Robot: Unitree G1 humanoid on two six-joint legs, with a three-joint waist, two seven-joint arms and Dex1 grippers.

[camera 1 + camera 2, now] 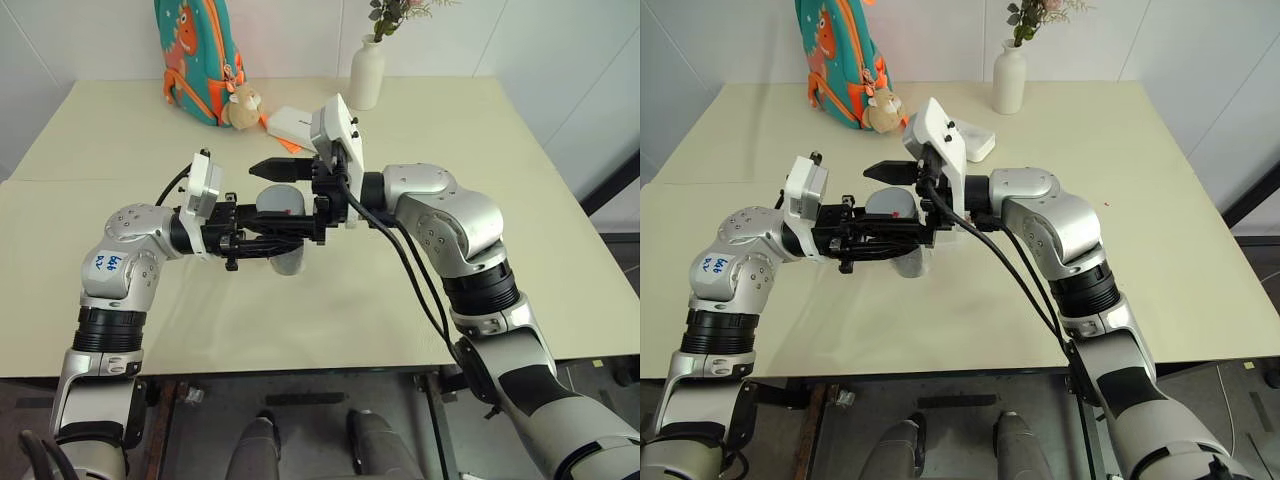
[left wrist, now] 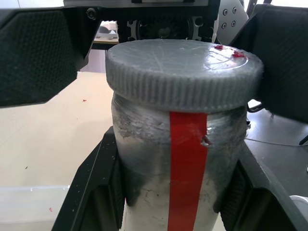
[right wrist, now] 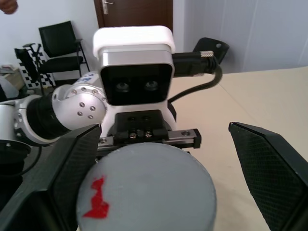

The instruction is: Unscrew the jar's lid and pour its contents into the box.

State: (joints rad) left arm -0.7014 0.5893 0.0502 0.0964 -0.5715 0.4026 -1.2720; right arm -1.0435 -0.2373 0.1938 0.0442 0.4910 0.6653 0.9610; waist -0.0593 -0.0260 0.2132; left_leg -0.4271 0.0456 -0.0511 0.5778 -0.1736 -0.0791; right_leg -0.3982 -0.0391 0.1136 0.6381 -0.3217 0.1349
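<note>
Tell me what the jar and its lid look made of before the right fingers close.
Lid: looks like grey matte plastic, with a ribbed edge and fine scratches on top. Jar: silvery and scuffed, possibly painted plastic or metal; the patchy coating leaves it open.

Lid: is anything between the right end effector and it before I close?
Nothing visible. The right end effector stands open with a finger on either side of the lid, gaps bare. The left end effector grips the jar below the lid.
</note>
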